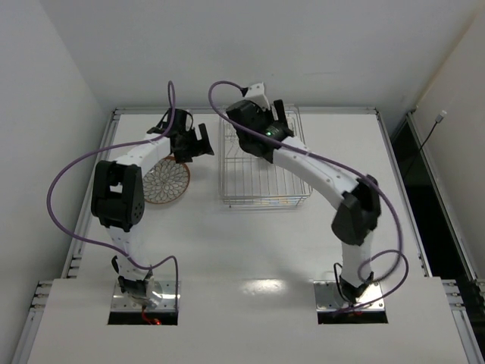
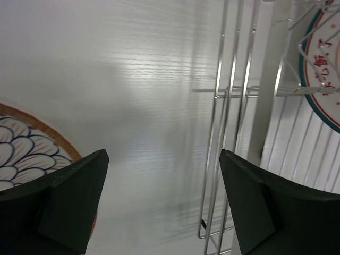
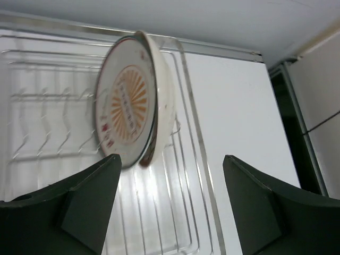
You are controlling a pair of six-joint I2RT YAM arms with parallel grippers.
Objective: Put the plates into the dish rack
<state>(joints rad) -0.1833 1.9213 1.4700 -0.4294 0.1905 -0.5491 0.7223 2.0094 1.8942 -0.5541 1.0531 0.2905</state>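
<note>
Right wrist view: right claw (image 3: 171, 162) released, jaws wide apart, nothing between them. Just beyond, white-rimmed sunburst plate (image 3: 127, 109) standing on edge among the tines of the dish rack (image 3: 53, 96), tilted and slightly blurred. Left wrist view: left claw (image 2: 163, 159) also released and empty, hovering over bare desk (image 2: 133, 79). To its left, petal-patterned plate (image 2: 26, 143) lying flat on the desk, outside the rack; to its right, the rack's wire wall. From above: right claw over the rack's far half.

I am seeing a shiny metal wire rack (image 3: 53, 95), a glossy glazed plate (image 3: 127, 106), matt black fingers (image 3: 90, 207), and a smooth white table (image 1: 250, 243).
</note>
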